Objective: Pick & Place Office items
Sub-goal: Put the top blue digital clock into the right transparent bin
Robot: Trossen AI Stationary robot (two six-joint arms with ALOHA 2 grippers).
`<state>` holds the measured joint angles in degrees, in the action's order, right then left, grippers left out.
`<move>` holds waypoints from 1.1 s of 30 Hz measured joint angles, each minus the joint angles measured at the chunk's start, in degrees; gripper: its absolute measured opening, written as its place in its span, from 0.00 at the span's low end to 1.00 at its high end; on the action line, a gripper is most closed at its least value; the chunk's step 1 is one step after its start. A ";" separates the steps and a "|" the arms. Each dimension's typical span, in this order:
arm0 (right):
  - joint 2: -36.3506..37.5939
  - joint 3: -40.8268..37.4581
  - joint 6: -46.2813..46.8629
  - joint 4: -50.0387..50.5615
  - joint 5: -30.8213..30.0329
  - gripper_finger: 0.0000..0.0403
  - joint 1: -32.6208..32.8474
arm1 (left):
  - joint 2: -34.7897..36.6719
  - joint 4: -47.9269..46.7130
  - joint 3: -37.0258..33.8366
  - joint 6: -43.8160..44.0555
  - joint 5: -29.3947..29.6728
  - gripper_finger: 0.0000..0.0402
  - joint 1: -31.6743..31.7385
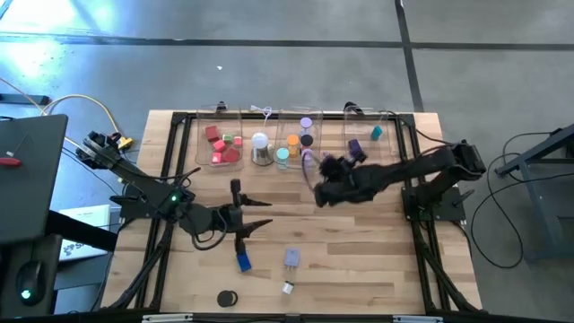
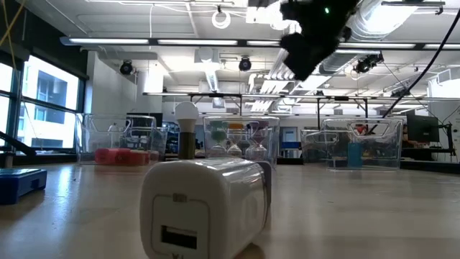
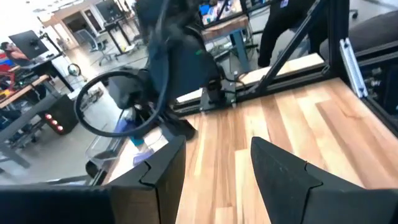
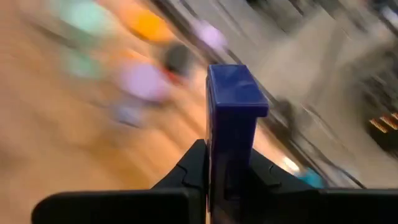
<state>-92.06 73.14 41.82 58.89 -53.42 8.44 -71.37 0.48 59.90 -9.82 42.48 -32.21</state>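
Observation:
My right gripper [image 1: 321, 187] hangs high over the table's middle, just in front of the clear bins, shut on a dark blue block [image 4: 231, 106]. In the low view it shows at the top [image 2: 309, 43]. My left gripper [image 1: 247, 212] is open and empty over the wood left of centre [image 3: 217, 168]. Loose items lie on the near part of the table: a blue block [image 1: 243, 262], a grey-purple piece [image 1: 292, 258], a small white piece [image 1: 288, 287] and a black disc [image 1: 226, 298]. Red, orange, teal and purple pieces lie in the bins. My right gripper pinches the dark blue block's lower end [image 4: 227, 177] between its two fingers [image 4: 186, 171]. The rest of the block sticks out past the fingertips, in line with the fingers. The block is lifted clear of the table.
Three clear bins stand along the far edge: red pieces [image 1: 222, 144], orange and teal pieces [image 1: 289, 148], a teal piece [image 1: 368, 139]. A white dome on a silvery base [image 1: 260, 149] stands between the first two bins. Black frame rails run along the table's left and right sides.

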 joint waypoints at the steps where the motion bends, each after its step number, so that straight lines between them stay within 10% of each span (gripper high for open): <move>1: 0.03 0.00 2.54 4.11 -0.01 0.10 -1.52 | 0.00 -0.55 0.00 0.06 0.08 0.43 -0.02; 10: -0.06 -0.04 10.08 22.84 6.04 0.10 -19.16 | 0.00 -4.02 0.02 1.52 1.54 0.43 -0.04; 22: -0.06 -6.61 -9.27 4.27 30.79 0.11 -40.66 | 0.00 -9.53 0.02 5.24 3.38 0.43 -0.04; 33: -0.08 -14.49 -13.74 -10.12 35.45 0.19 -43.38 | 0.00 -9.52 0.02 5.35 3.40 0.43 0.30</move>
<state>-92.14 58.65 28.08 48.77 -17.97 -34.94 -71.37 -9.04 59.92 -4.47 45.88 -31.91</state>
